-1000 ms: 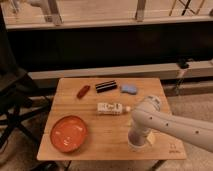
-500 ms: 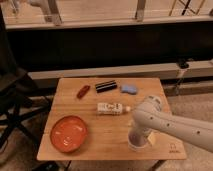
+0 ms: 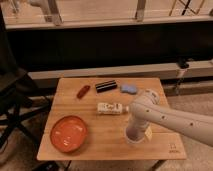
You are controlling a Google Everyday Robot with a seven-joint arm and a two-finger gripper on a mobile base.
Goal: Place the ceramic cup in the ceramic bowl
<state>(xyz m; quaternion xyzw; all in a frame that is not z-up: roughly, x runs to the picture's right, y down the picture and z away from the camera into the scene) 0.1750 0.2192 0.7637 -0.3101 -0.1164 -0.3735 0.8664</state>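
At front right of the surface (image 3: 107, 131), the end effector (image 3: 136, 129) sits over the ceramic cup (image 3: 131, 140), likely aligned for pickup; its state cannot be told. The ceramic bowl (image 3: 69, 133) lies front left.

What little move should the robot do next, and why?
Probably take hold of the ceramic cup and lift it a little. The gripper is down right at the cup, at the table's front right, while the ceramic bowl sits empty at the front left, apart from it.

Pale cup (image 3: 131, 139) under the hand (image 3: 137, 129), red bowl (image 3: 68, 133) front-left, apart.
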